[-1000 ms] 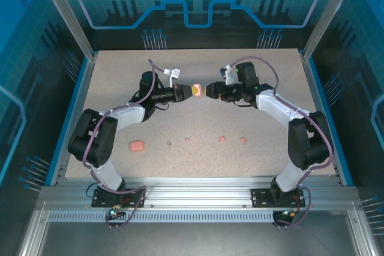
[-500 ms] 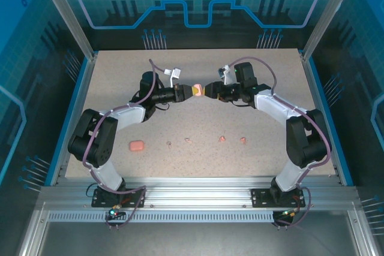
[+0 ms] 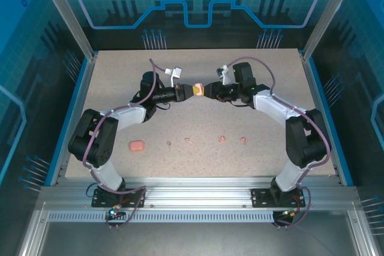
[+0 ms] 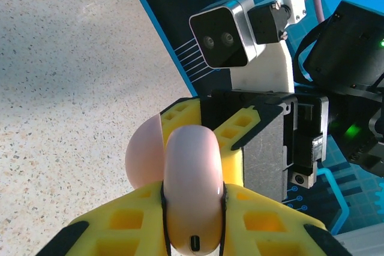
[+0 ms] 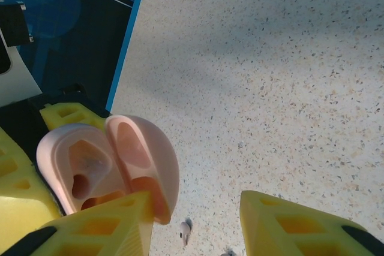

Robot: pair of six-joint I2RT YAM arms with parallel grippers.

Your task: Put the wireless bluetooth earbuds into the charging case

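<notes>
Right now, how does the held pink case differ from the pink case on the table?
The held case is round; the table case is rounded-rectangular. The held case is pale pink and open; the table case is stronger pink. The left gripper clamps the held case; the table case lies free. Both are pink.

Open case (image 5: pixel 108 166) by right gripper (image 5: pixel 195 203)
Lid sat just beside one yellow finger (image 5: pixel 90 229); jaws stood apart; an earbud (image 5: pixel 185 229) lay on the table (image 5: pixel 270 58).
</notes>
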